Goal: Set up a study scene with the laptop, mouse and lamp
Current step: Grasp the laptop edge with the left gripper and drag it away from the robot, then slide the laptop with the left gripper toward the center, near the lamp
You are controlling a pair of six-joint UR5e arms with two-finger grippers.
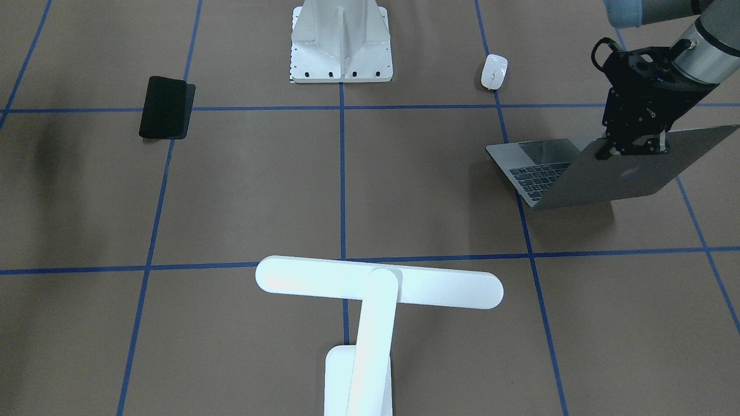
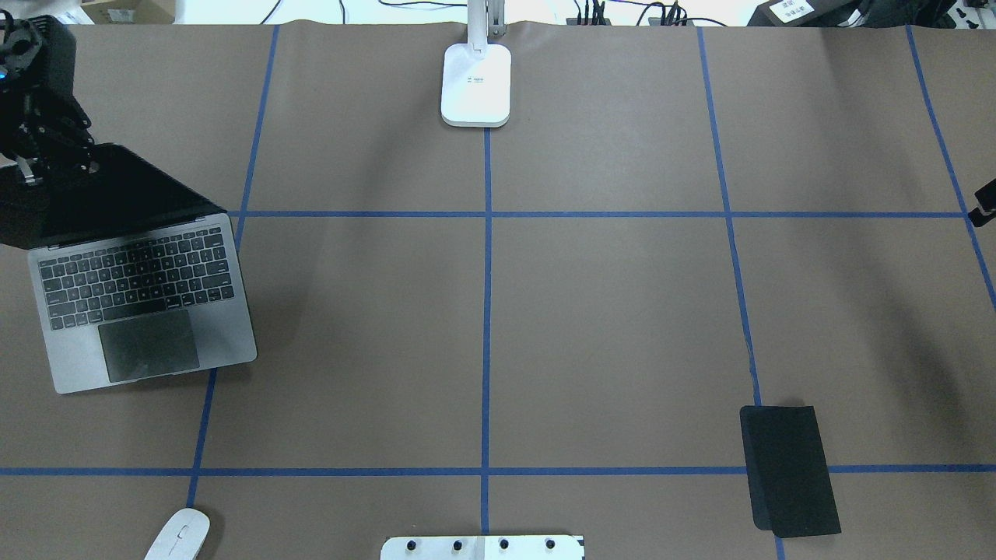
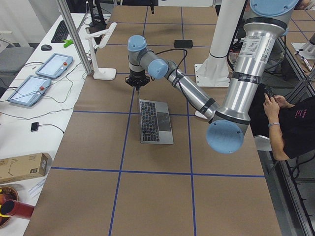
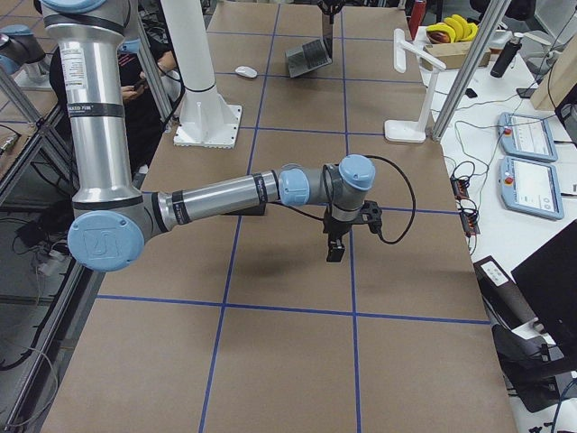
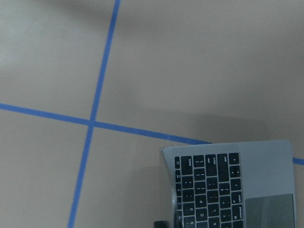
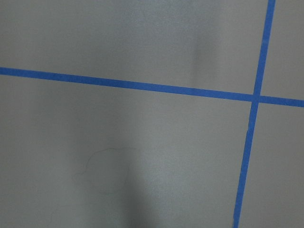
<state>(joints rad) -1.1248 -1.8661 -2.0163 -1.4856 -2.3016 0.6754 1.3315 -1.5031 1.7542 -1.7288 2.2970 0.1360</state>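
Brown worktop (image 2: 607, 327) with a blue tape grid. Lamp (image 1: 376, 312) stands upright at the far edge, centre, opposite the robot. Laptop (image 2: 140, 311) hangs in the air on the robot's left side, lid open past upright. Left gripper (image 1: 633, 145) is on the lid's top edge, jaws clamped on it. Black mat (image 2: 790, 470) lies flat on the right side, near the robot. Mouse (image 2: 179, 537) is on the left near edge, apart from the laptop. Right gripper (image 4: 335, 251) hangs above bare worktop; can't tell its jaws' state.
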